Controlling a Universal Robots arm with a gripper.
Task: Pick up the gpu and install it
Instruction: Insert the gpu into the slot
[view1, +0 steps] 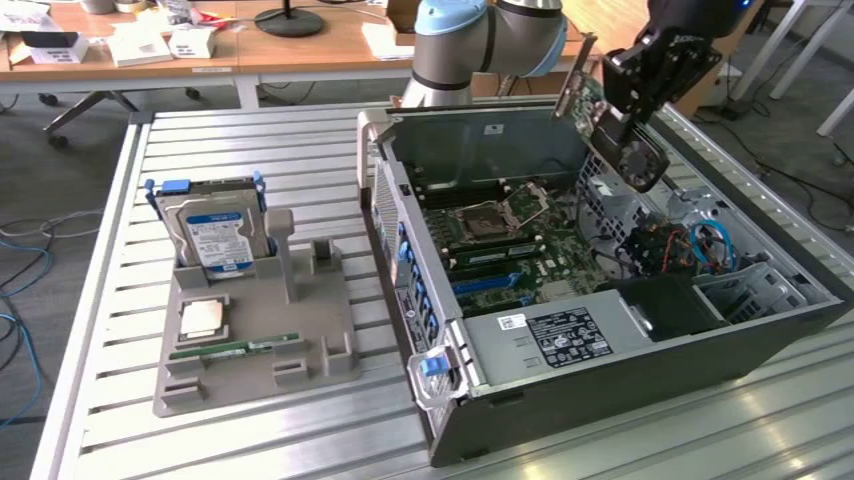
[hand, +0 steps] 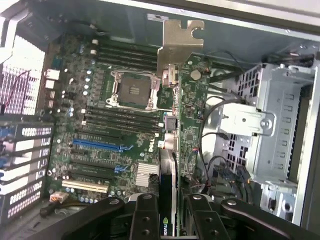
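Observation:
My gripper (view1: 618, 112) hangs over the far right corner of the open computer case (view1: 747, 345), shut on the gpu (view1: 633, 152). The card is tilted, with its green board edge and silver bracket pointing up and its dark fan side facing the exterior camera. In the wrist view the gpu (hand: 186, 125) is edge-on between my fingers (hand: 145, 217), and its silver end bracket (hand: 177, 40) is farthest from my gripper (hand: 171, 217). Below it lies the motherboard (hand: 100, 125) with a blue slot (hand: 97, 145), and the card floats clear above it.
A grey holder tray (view1: 320, 350) on the exterior view's left carries a hard drive with a blue label (view1: 214, 235), a CPU (view1: 203, 318) and a RAM stick (view1: 247, 347). Inside the case are the CPU socket (hand: 131, 90), a silver drive cage (hand: 272, 125) and loose cables (view1: 694, 245).

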